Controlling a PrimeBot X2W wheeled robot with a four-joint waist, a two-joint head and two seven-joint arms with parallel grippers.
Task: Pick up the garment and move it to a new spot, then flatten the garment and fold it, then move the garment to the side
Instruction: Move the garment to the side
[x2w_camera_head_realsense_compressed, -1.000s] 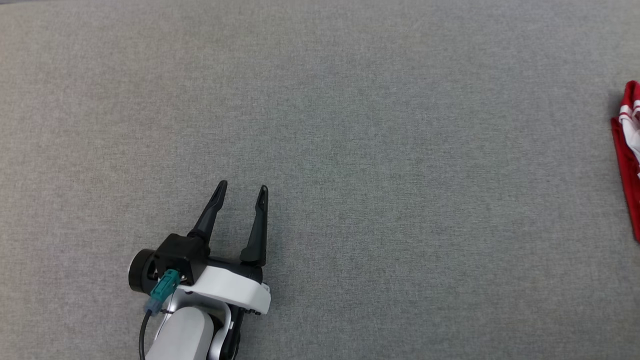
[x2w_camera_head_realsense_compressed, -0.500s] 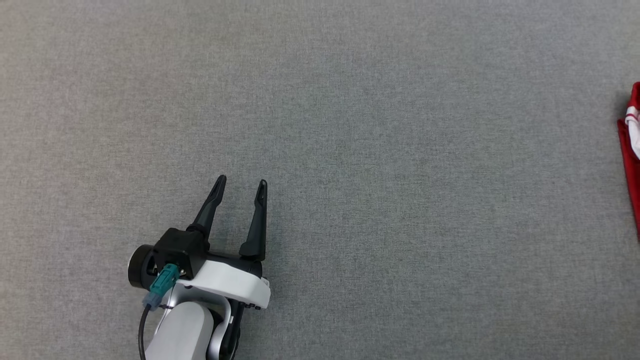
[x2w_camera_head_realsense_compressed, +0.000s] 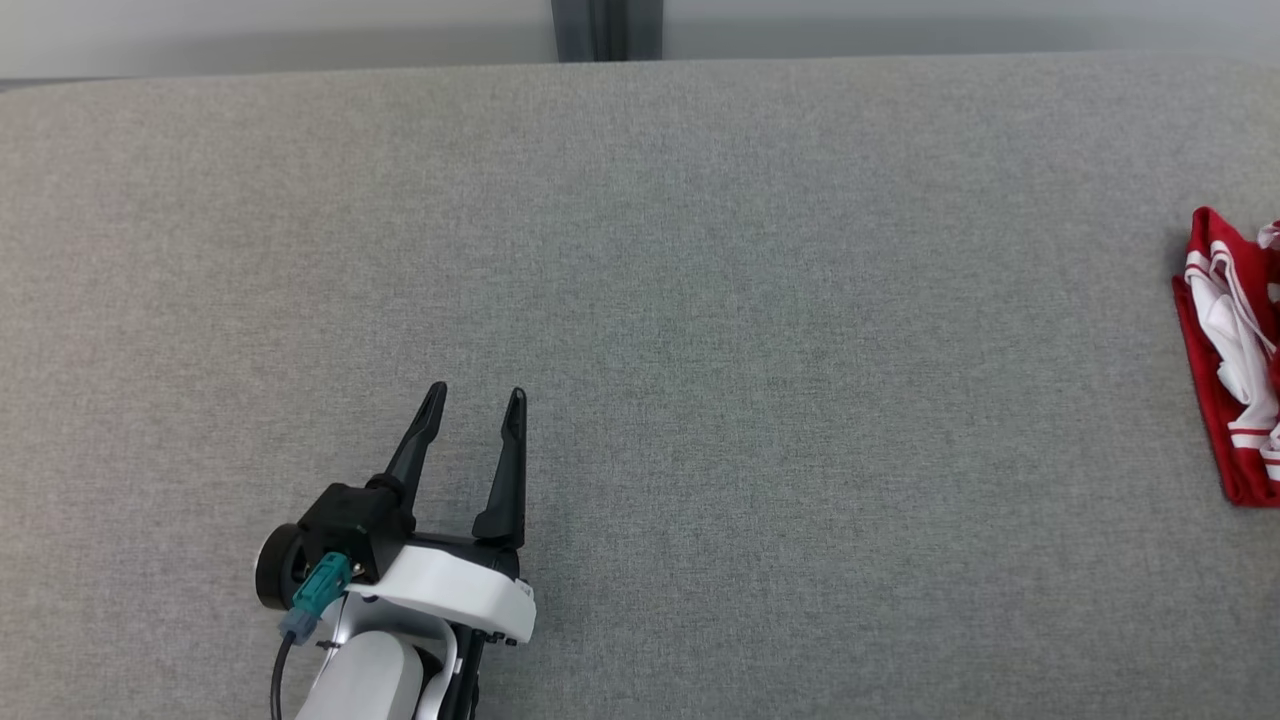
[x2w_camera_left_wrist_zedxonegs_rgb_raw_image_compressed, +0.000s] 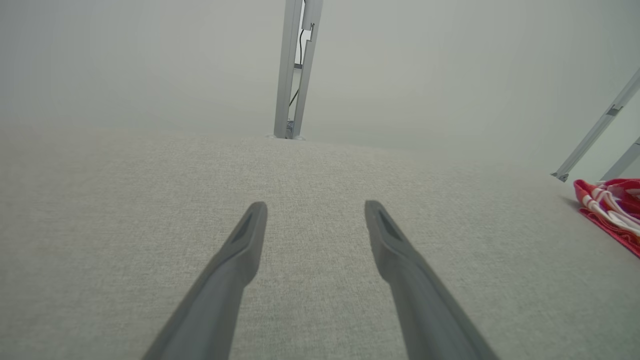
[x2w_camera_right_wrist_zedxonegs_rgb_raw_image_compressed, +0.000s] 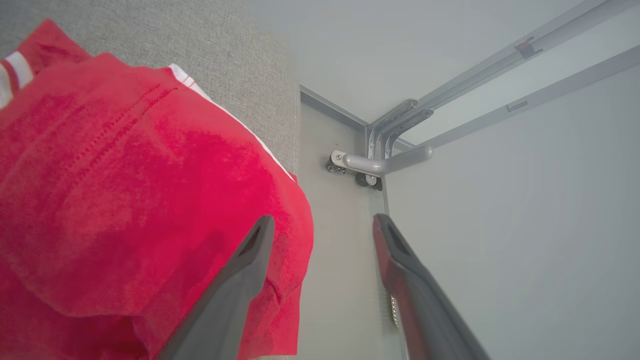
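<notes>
The red garment with white stripes and white trim (x2w_camera_head_realsense_compressed: 1212, 400) lies bunched at the right-hand edge of the grey woven fabric tabletop (x2w_camera_head_realsense_compressed: 750, 300), cut off by the head view's border. In the left wrist view it (x2w_camera_left_wrist_zedxonegs_rgb_raw_image_compressed: 607, 212) sits far off to the right, well apart from that arm.

The left gripper (x2w_camera_head_realsense_compressed: 477, 391) hovers over bare cloth at the lower left, its two long dark fingers spread apart with nothing between them (x2w_camera_left_wrist_zedxonegs_rgb_raw_image_compressed: 315, 205). A teal plug (x2w_camera_head_realsense_compressed: 322, 585) with a dark cable sits at its wrist.

The right gripper (x2w_camera_right_wrist_zedxonegs_rgb_raw_image_compressed: 323, 219) hangs close above the garment (x2w_camera_right_wrist_zedxonegs_rgb_raw_image_compressed: 125, 190). Its fingers stand apart and clamp nothing, and the cloth's hem runs beneath the finger on that view's left. Beyond the table's far edge stands a grey metal post (x2w_camera_head_realsense_compressed: 605, 30). Grey metal frame bars (x2w_camera_right_wrist_zedxonegs_rgb_raw_image_compressed: 400, 150) meet in a corner joint past the right gripper.
</notes>
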